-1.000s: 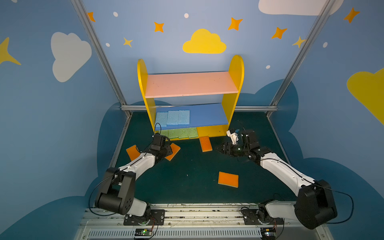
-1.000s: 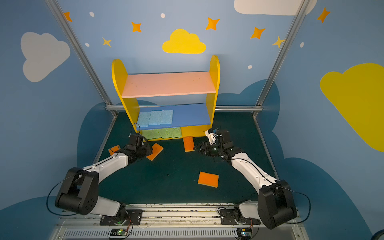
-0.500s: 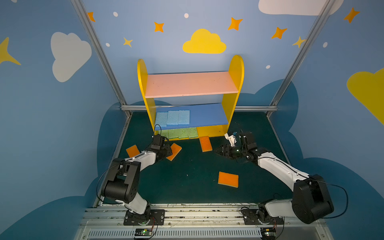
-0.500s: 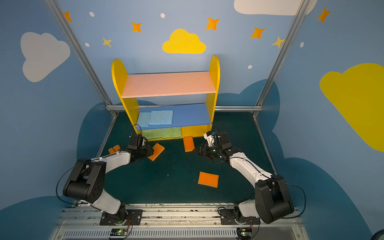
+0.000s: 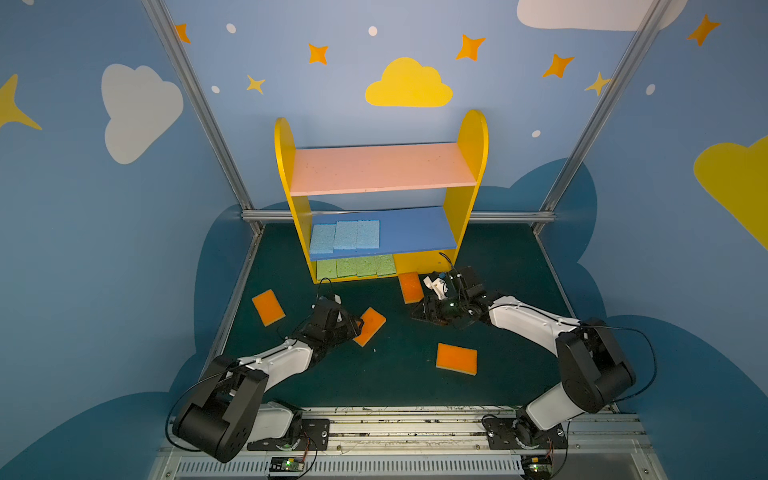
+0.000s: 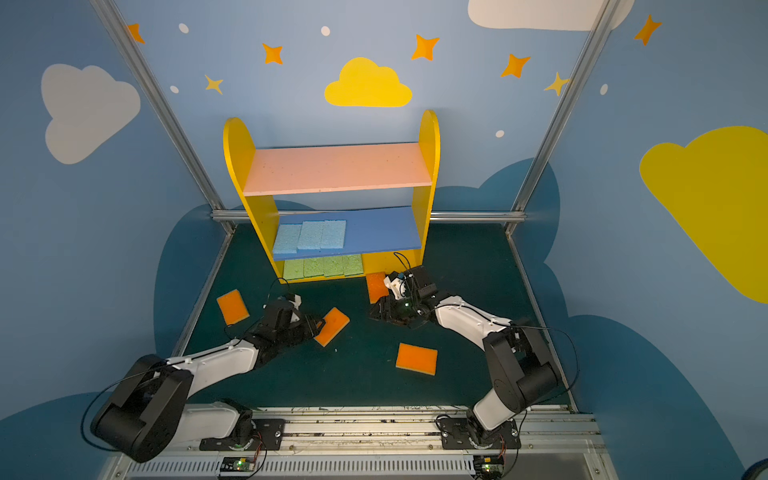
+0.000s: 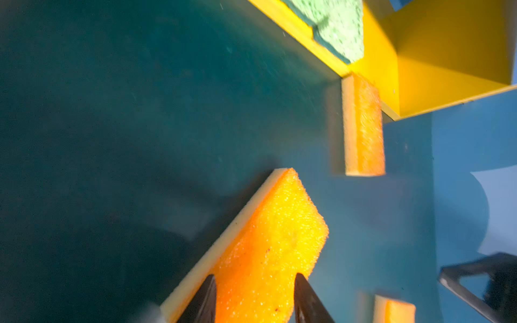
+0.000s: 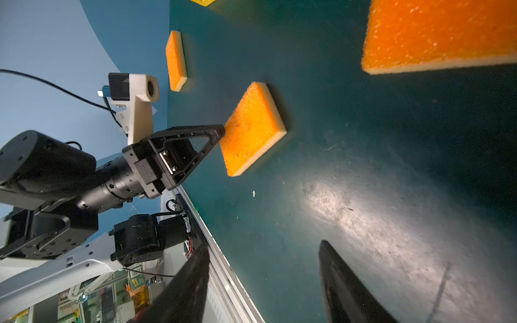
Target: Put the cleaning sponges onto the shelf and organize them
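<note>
The first orange sponge [image 5: 268,306] lies flat on the dark floor [image 5: 415,386] at the far left, near the wall. Next comes the left gripper [image 5: 356,324]. Its fingers [image 7: 208,296] pinch the near end of the second orange sponge [image 5: 370,326]. This sponge is tipped up, and its yellow layer shows along one edge.

Behind it stands the shelf [image 5: 471,166]. Three blue sponges [image 5: 345,236] sit side by side on the left part of the blue board [image 5: 415,237]. Four green sponges [image 5: 356,266] sit in a row on the left part of the yellow bottom board [image 5: 428,266].

The third orange sponge [image 5: 410,286] lies on the floor with its far end right against the front of the shelf. The fourth orange sponge [image 5: 456,359] lies flat nearer the front, apart from all the others.

The right gripper [image 5: 417,311] hangs low, just beside the third orange sponge. Its fingers [image 8: 344,288] are spread apart, with only floor between them.
</note>
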You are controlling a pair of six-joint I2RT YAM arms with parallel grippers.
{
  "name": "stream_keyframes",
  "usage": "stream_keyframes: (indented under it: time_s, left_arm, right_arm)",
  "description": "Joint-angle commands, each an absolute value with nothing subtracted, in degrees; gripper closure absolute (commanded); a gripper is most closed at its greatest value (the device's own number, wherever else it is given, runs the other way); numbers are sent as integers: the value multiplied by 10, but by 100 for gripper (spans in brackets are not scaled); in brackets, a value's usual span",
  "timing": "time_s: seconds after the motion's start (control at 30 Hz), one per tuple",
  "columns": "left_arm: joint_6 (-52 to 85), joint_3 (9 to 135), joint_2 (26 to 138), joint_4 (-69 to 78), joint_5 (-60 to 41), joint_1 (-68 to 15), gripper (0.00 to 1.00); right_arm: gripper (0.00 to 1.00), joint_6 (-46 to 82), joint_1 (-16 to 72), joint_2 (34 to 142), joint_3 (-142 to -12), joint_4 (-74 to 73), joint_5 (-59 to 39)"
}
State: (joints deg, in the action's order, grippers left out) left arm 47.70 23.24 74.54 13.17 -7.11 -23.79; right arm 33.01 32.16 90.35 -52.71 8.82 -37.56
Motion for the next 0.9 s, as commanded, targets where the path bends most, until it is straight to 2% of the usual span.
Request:
stream_keyframes:
  time_s: [0.0,0.3,0.6,0.87]
  left_arm:
    - [513,236,718,121,-74,-258,52]
    - [484,240,660,54,-28,-258,47]
    - [467,201,688,108,-86,-257,63]
    - [488,179,683,142,-65,-304,65]
  right_arm:
    - [39,340,332,910,-538,87,-371]
    - [39,401,375,961,-520,15,-368]
    - [39,433,406,996,-531,-24,-367]
    - [39,438,419,1014,-532,-26,-365]
